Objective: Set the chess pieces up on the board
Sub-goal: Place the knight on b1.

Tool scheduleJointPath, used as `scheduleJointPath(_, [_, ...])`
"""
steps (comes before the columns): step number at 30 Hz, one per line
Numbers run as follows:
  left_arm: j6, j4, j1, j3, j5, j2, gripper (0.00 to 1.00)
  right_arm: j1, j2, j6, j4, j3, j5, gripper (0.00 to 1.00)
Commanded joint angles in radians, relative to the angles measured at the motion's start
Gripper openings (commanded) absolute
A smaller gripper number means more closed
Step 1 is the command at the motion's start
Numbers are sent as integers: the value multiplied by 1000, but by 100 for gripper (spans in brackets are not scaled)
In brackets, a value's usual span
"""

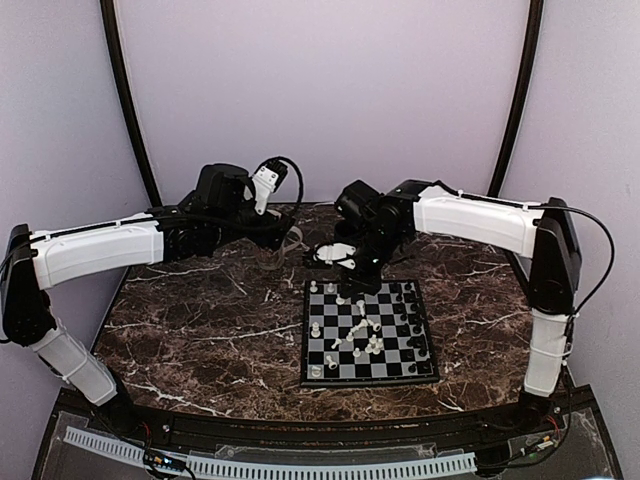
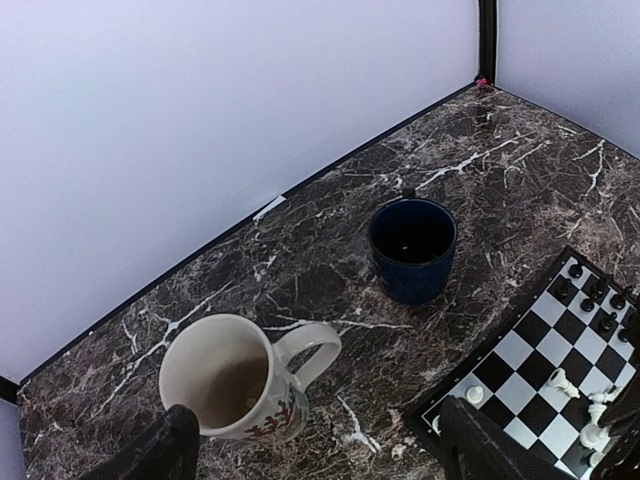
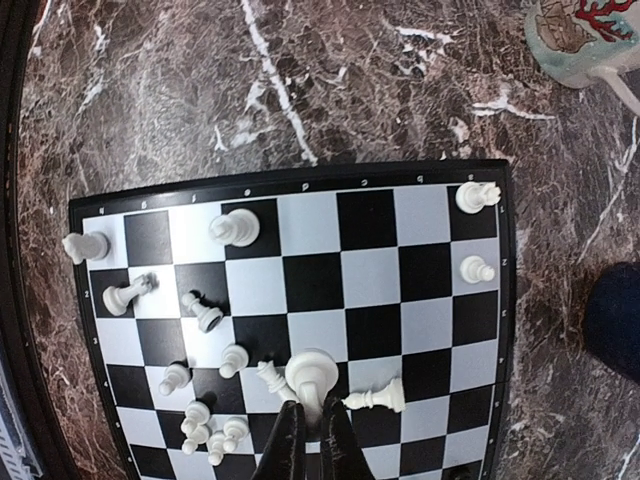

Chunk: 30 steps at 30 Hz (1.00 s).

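A dark brown marble table with white veins [image 2: 300,240] fills the lower half of the left wrist view. On it, at lower left, stands a cream ceramic mug with a red floral print [image 2: 265,410], handle to the right. A dark blue cup [image 2: 415,280] stands right of centre, well apart from the mug. A small white tape strip [image 2: 268,208] lies where the table meets the pale lavender wall [image 2: 200,100].

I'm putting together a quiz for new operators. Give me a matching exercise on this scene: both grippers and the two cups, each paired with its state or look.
Things:
1. left gripper
2. right gripper
3. mug
4. cup

States or looks:
A. plain dark blue
B. shut on a white chess piece
C. open, holding nothing
D. white, with a red pattern on its side

Pairs: 1-C, 2-B, 3-D, 4-A
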Motion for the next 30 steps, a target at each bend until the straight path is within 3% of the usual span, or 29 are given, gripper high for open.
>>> scheduleJointPath(1, [-25,6,3,9,-82,-39,85,11,86,35,-9,104,24,1])
scheduleJointPath(16, [-9,32,6,-11,-103,-73,85,12,367,79,-90,429,36,1])
scheduleJointPath(30, [13,37,6,-13,-107,-81,85,11,457,83,-63,475,66,1])
